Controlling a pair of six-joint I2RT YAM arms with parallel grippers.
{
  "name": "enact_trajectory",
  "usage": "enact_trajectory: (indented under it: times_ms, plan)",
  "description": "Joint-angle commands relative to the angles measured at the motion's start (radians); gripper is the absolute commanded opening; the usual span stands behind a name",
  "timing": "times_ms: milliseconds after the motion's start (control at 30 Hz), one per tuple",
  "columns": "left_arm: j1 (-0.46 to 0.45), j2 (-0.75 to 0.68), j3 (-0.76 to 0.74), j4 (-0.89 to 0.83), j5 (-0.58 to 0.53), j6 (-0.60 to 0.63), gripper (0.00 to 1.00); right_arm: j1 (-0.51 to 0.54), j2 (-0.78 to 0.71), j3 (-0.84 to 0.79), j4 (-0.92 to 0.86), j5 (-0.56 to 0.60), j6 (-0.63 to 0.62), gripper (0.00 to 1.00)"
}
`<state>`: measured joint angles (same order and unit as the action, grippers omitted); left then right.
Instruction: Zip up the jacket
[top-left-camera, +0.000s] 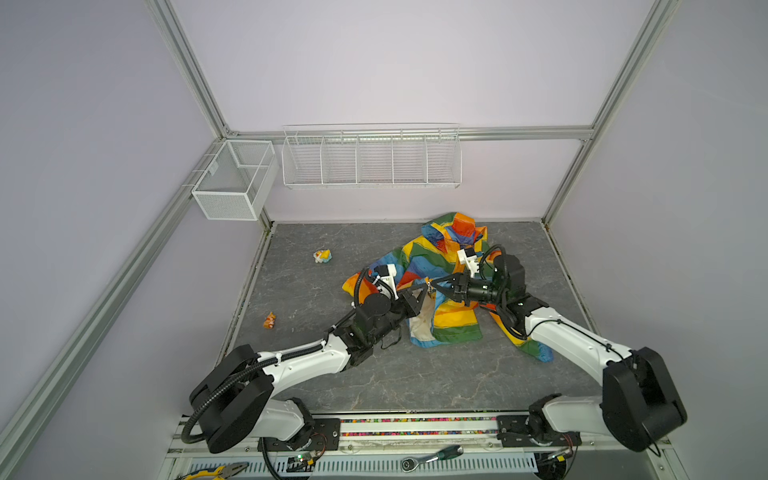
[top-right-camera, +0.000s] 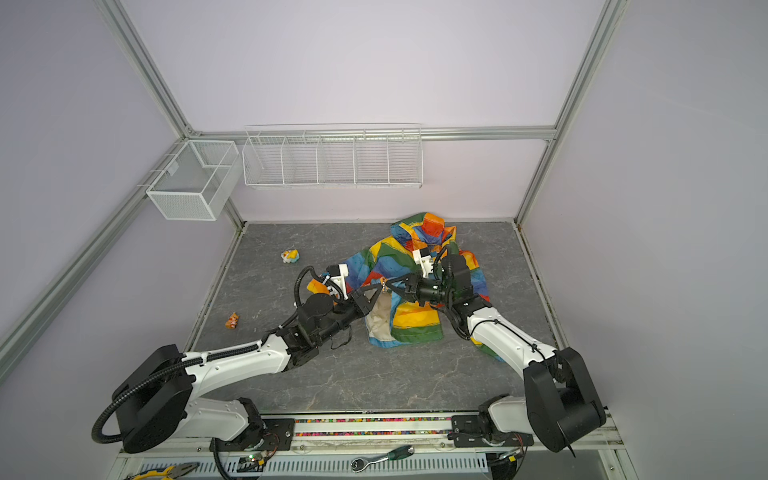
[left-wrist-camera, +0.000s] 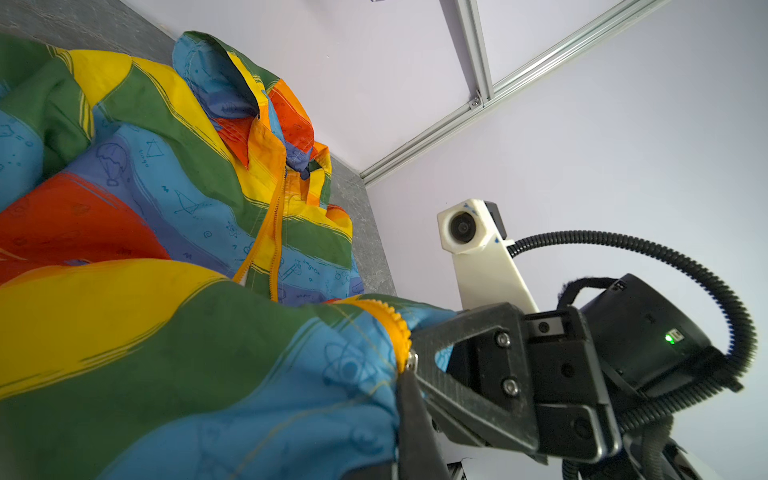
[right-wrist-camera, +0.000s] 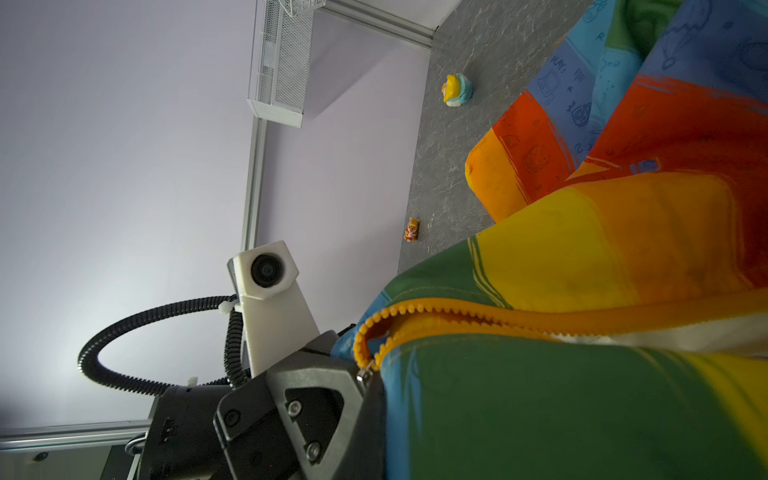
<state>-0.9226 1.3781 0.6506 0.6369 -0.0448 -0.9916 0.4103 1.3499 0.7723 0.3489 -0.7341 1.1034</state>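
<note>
Top views: jacket (top-left-camera: 453, 316) (top-right-camera: 415, 320) lies crumpled on the grey bench (top-left-camera: 325, 389), right of centre, with its hood (top-left-camera: 461, 226) toward the back wall. One front panel is folded back, showing cream lining (top-left-camera: 422, 320). In both top views the left claw (top-left-camera: 424, 287) (top-right-camera: 379, 287) and right claw (top-left-camera: 435, 285) (top-right-camera: 390, 285) meet almost tip to tip over the jacket's front. Each is pinched tight on the fabric edge, which is drawn up into a ridge between them. Yellow-blue toy (top-left-camera: 322, 256) and orange toy (top-left-camera: 270, 320) sit on the bench left of the jacket, well apart from it. Wire rack (top-left-camera: 371, 156) hangs on the back wall, with a mesh basket (top-left-camera: 232, 183) beside it.

Left wrist view: right claw (left-wrist-camera: 409, 361) is clamped on the jacket's edge where the orange zipper (left-wrist-camera: 399, 328) curls round. A small metal piece (left-wrist-camera: 411, 356) sits at its tips. Farther up the front, the two zipper tapes run apart and come together near the hood.

Right wrist view: left claw (right-wrist-camera: 365, 374) is closed on the end of the zipper (right-wrist-camera: 457, 311), metal piece (right-wrist-camera: 364, 376) at its tips. The zipper teeth are unjoined here. Both toys show on the bench behind.
</note>
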Motion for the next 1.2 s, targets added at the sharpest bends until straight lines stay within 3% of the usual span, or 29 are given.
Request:
enact_trajectory:
  times_ms: [0,267,567,900,1033,1167]
  plan:
    - [-0.016,0.009,-0.026,-0.044,0.100,-0.027,0.00,-0.047,0.028,-0.003,0.137,0.186,0.023,0.06]
    - [-0.016,-0.044,-0.067,-0.123,0.109,-0.059,0.00,-0.062,0.084,-0.019,0.188,0.203,0.043,0.06]
    - [0.015,-0.061,-0.059,-0.170,0.135,-0.084,0.00,-0.061,0.103,-0.008,0.037,0.134,-0.059,0.07]
    - [0.078,-0.144,-0.014,-0.327,0.180,-0.066,0.00,-0.061,0.047,-0.065,-0.108,0.059,-0.182,0.57]
    - [0.105,-0.166,0.015,-0.395,0.222,-0.042,0.00,-0.061,-0.043,-0.061,-0.320,0.070,-0.323,0.69]
    - [0.133,-0.185,0.045,-0.461,0.271,-0.021,0.00,-0.062,-0.139,-0.030,-0.549,0.112,-0.474,0.74]
